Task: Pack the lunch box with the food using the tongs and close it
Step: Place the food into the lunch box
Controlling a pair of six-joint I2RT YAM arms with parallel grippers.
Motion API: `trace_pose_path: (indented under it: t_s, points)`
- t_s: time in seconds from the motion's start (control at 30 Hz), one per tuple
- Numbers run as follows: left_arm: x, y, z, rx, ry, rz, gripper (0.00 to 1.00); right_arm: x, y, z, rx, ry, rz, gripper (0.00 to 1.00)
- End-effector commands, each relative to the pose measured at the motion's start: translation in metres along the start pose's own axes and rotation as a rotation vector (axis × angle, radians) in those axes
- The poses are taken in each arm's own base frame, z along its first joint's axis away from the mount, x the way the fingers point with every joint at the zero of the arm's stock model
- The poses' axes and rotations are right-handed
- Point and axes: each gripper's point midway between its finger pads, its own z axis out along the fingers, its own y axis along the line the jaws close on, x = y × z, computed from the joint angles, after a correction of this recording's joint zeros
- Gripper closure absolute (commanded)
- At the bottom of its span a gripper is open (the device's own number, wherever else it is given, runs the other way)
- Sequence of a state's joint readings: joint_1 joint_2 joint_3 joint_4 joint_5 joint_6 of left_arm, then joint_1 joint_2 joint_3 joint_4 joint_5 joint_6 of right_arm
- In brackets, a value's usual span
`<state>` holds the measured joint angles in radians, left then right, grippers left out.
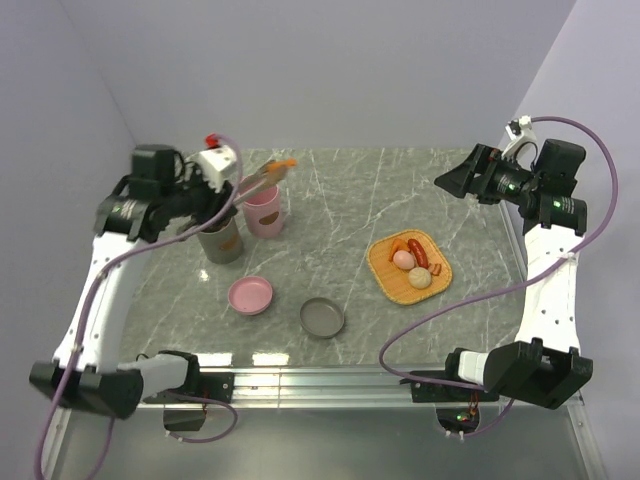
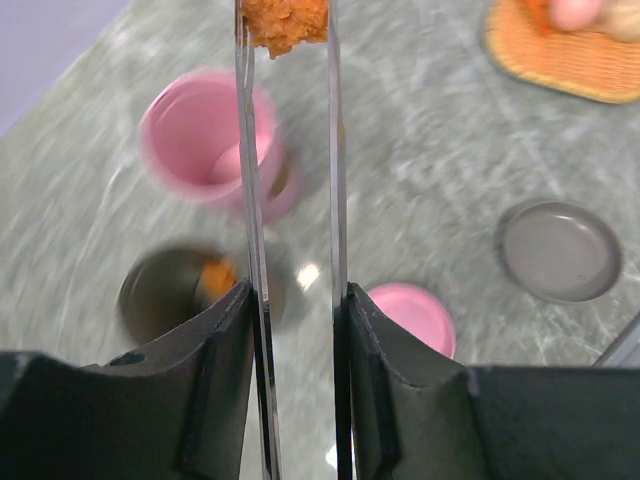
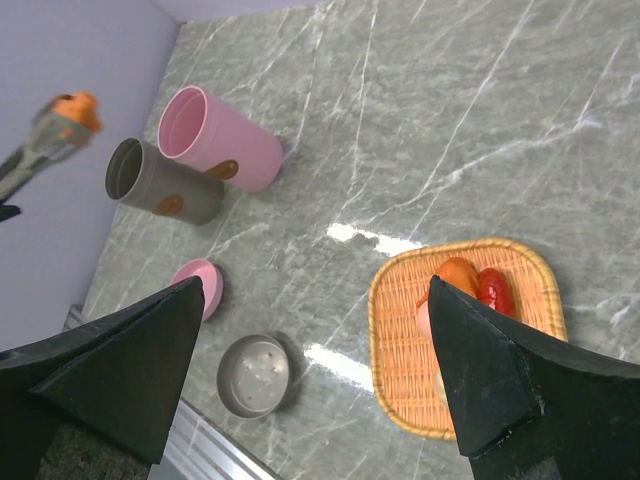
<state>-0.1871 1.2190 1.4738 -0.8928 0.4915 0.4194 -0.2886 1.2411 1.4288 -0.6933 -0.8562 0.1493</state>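
Above marble table, left jaws clamp tongs pinching orange chunk.

No text, label, brand, number or sign could be read in any view. The pink container and the grey container each carried a small brown-orange mark on the side, seen from the right wrist, but it was too small and blurred to tell whether it was a logo or lettering
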Motion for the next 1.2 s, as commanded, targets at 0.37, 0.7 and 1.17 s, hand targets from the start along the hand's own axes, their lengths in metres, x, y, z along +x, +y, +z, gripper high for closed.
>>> trace_pose_path:
  t_s: [0.37,0.7,1.17]
  points:
    - [0.086,0.023,-0.079,-0.369,0.108,-0.245,0.73,-0.004,0.027,-0.008,-0.103,0.019,-0.063,0.0]
    - [0.115,0.025,-0.082,-0.402,0.213,-0.304,0.71,0.0,0.037,-0.015,-0.126,0.029,-0.083,0.0]
    - [0.122,0.033,-0.073,-0.38,0.249,-0.325,0.54,0.0,0.036,-0.016,-0.114,0.028,-0.084,0.0]
